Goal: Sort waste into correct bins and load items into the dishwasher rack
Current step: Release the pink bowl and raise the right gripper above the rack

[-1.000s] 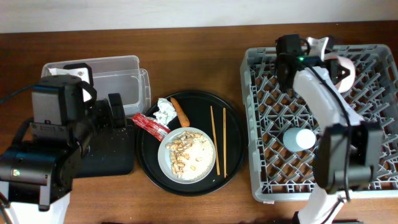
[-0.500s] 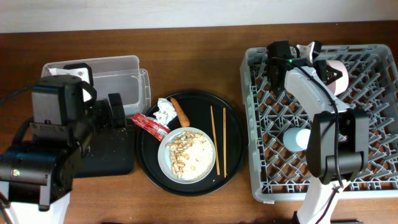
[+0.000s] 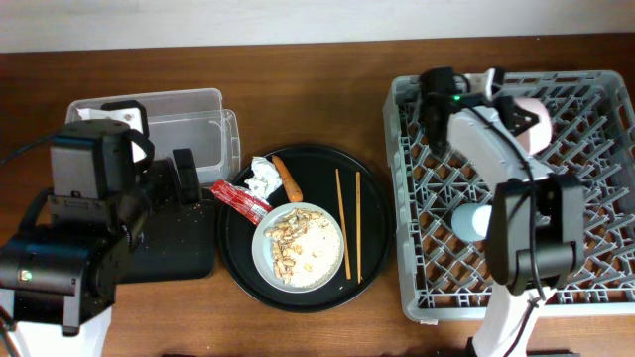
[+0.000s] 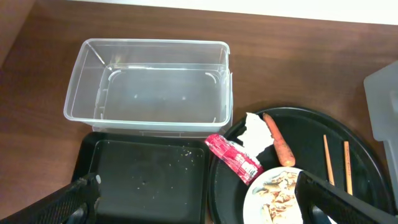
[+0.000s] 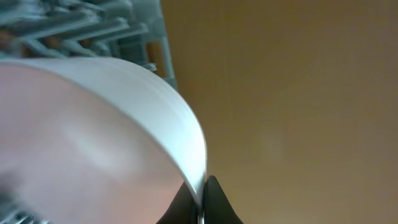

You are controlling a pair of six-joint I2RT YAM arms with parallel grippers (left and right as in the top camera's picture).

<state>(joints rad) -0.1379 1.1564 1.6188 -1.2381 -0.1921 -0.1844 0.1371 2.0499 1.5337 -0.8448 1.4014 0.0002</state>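
Observation:
My right gripper [image 5: 200, 186] is shut on the rim of the white bowl [image 5: 93, 124] and holds it on edge over the back of the grey dishwasher rack [image 3: 427, 198]; the bowl also shows in the overhead view [image 3: 533, 124]. A light-blue cup [image 3: 476, 220] stands in the rack. My left gripper [image 4: 199, 199] is open and empty above the shallow black tray [image 4: 143, 180], beside the clear tub [image 4: 149, 93]. The plate [image 3: 298, 246] holds beige scraps. The red wrapper [image 4: 233, 157], tissue [image 4: 254, 132], carrot [image 4: 278, 139] and chopsticks [image 3: 347, 236] lie next to it.
The plate, waste and chopsticks all lie on a large round black tray [image 3: 372, 193] between the bins and the rack. The right arm stretches across the rack from its front edge. The table's far edge meets a pale wall.
The right wrist and the bowl have shifted a little to the left along the back of the rack. The left arm and the waste have not moved.

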